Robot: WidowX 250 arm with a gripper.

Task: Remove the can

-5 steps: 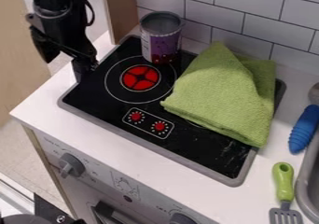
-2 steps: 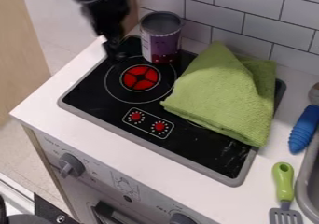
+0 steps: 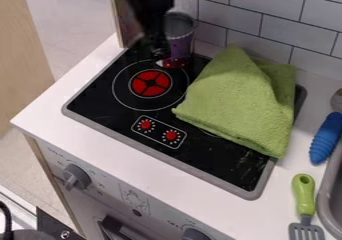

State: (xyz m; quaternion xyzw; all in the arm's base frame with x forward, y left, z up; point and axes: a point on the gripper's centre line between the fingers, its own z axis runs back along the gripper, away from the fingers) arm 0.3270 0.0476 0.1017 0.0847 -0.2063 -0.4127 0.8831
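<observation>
The purple can (image 3: 181, 45), with a grey open top, stands upright at the back left of the black stovetop (image 3: 123, 118), behind the red burner. The black gripper (image 3: 159, 54) hangs down from the top edge, in front of the can's left side and hiding part of it. Whether the two touch I cannot tell.
A green cloth (image 3: 240, 101) lies in a peaked heap over the stovetop's right half, close to the can. A tiled wall (image 3: 267, 14) rises behind. At the right are a blue-handled tool (image 3: 326, 139), a green-handled spatula (image 3: 304, 194) and the sink's rim (image 3: 325, 199).
From the stovetop's left edge the gripper has moved right and slightly back, to the front of the can. The can and the cloth have stayed in place.
</observation>
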